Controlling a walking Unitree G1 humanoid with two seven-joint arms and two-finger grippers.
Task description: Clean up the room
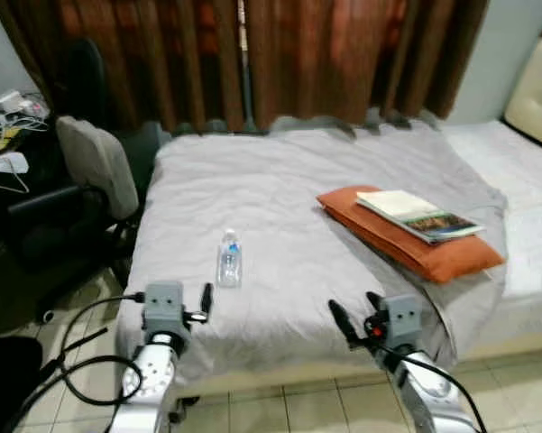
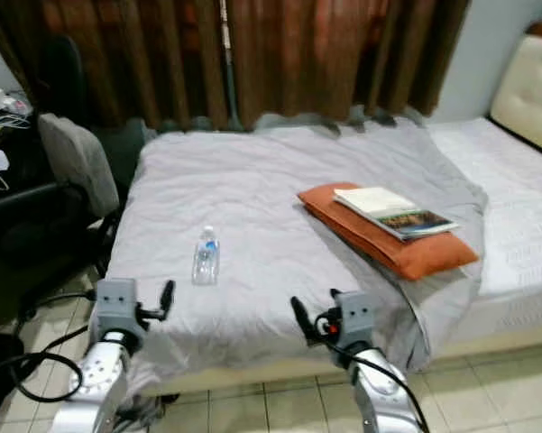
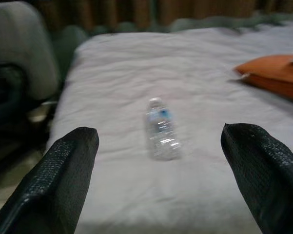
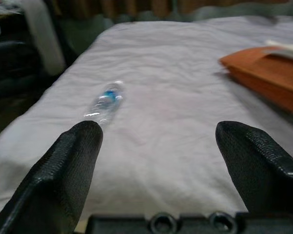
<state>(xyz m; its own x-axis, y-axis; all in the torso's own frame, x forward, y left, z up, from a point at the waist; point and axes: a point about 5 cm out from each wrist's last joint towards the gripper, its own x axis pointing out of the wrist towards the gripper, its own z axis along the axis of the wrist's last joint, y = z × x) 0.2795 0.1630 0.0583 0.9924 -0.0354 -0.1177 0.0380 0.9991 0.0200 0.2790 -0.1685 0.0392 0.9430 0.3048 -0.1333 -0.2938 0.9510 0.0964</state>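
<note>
Bed: a low bed [image 1: 280, 189] under a wrinkled grey sheet, standing before brown curtains [image 1: 280, 54]; a second mattress in white [image 1: 523, 171] lies just beside it on the robot's right
Water bottle: a clear plastic water bottle [image 1: 229, 259] with a blue label lies on its side on the grey sheet, near the bed's front edge and towards the robot's left; nothing touches it
Pillow: an orange pillow [image 1: 406, 236] rests on the right part of the bed — a stack of books [image 1: 418, 216] lies on top of it
Left gripper: the left gripper [image 3: 158, 180] hovers at the front edge of the bed, its two black fingers [image 3: 63, 180] spread wide apart and holding nothing; the bottle lies ahead of it, between the fingers in the wrist view
Right gripper: the right gripper [image 4: 158, 170] hangs level with the bed's front edge, fingers likewise wide apart and empty; the bottle is ahead and off to its left
Chair: a black office chair [image 1: 72, 207] with a grey cushion stands just beside the bed on the left
Floor: pale tiles [image 1: 280, 410] — black cables [image 1: 81, 361] trail by the left arm
</note>
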